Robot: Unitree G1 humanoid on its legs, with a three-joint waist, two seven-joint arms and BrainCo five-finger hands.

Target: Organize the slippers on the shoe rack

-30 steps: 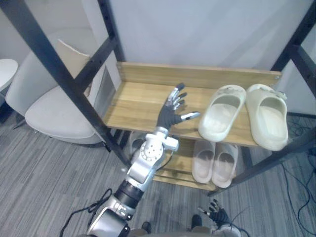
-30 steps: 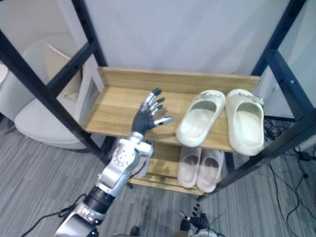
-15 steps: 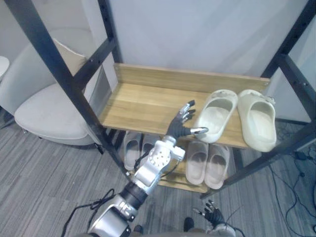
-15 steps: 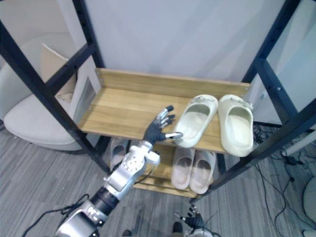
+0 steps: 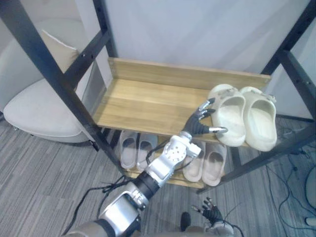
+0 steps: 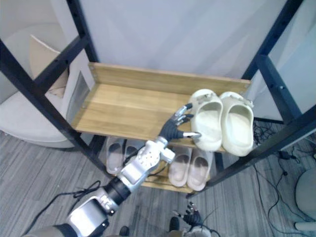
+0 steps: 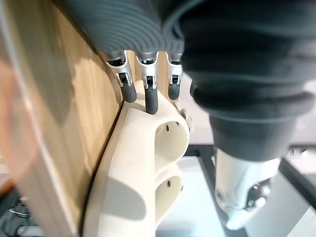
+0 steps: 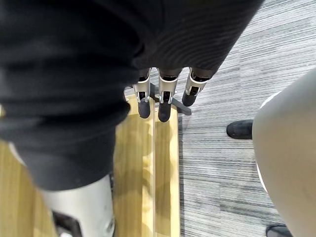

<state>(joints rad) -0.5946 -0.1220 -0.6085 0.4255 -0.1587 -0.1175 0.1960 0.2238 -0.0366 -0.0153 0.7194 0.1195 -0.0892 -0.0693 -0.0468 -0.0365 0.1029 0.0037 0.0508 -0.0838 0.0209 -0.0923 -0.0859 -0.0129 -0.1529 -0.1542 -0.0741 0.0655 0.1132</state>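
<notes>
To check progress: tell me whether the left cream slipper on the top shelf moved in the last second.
Yes: the left slipper slid right along the shelf, against its mate.

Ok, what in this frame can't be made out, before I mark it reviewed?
- Lower-shelf slippers: toes hidden under the top shelf in both eye views.
- Left hand: whether its thumb touches the cream slipper; seen from above in the eye views, tip out of sight in the left wrist view.
- Right hand: too small at the bottom edge of the eye views to read.
</notes>
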